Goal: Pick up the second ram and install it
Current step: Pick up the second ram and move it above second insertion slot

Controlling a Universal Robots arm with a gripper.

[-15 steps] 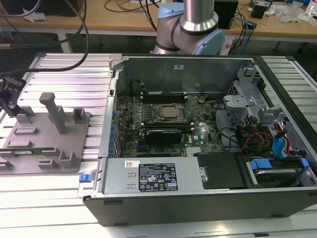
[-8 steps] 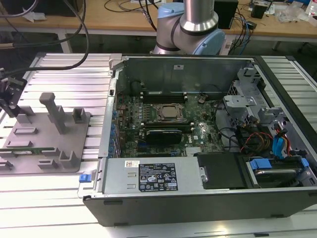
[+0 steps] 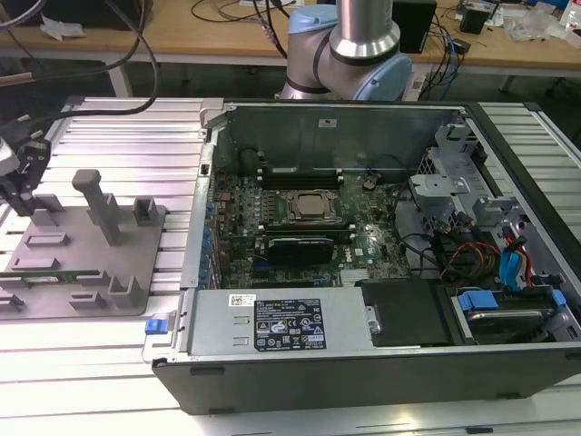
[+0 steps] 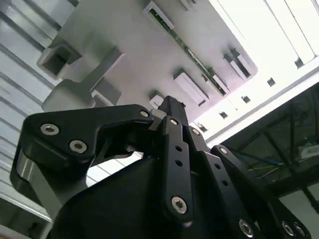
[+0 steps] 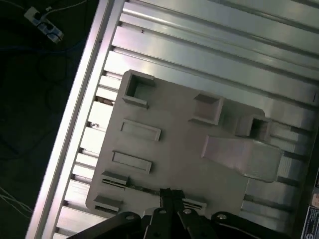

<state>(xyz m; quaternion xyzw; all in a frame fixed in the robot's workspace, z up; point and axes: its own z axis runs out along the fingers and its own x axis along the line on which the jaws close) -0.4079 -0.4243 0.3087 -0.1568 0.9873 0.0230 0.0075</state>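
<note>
Exterior view: black end effector [image 3: 22,186], fingers together and empty, is hovering near slim green circuit-board ram strip [image 3: 44,270] on grey plastic fixture tray [image 3: 77,243]; pick-up approach, probably needing opening and alignment.

1. The second ram [image 3: 50,270] is a slim, long, green circuit-board strip.
2. It lies lengthwise on the grey fixture tray [image 3: 86,247], near the tray's front edge in the exterior view.
3. In the second wrist view the strip [image 4: 192,51] sits seated between small grey blocks.
</note>
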